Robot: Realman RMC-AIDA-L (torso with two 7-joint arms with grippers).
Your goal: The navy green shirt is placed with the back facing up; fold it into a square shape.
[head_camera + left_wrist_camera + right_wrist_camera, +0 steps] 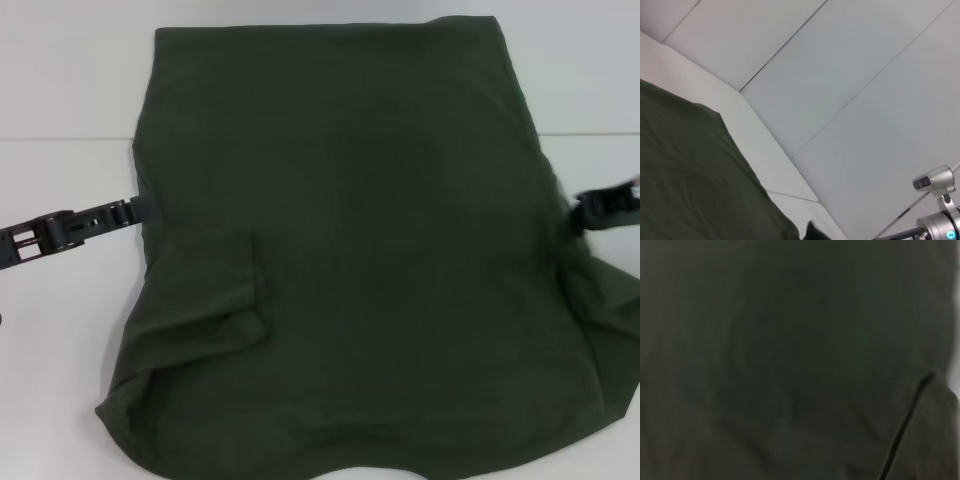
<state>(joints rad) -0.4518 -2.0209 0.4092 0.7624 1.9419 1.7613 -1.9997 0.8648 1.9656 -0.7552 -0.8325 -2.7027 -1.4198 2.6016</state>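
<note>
shirt: navy green shirt (350, 260) spread across the white surface (60, 330), reaching its near edge | left end effector (140, 208) at shirt's left side, right end effector (580, 212) at right side; cannot tell either grip | step: side fold seemingly underway | next: carry both sides evenly inward

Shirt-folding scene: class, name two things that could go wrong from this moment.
1. The left gripper and right gripper meet the navy green shirt only at its side edges; a slip might drop the fold.
2. The left sleeve already lies bunched on the body, so the square may end up lumpy.
</note>
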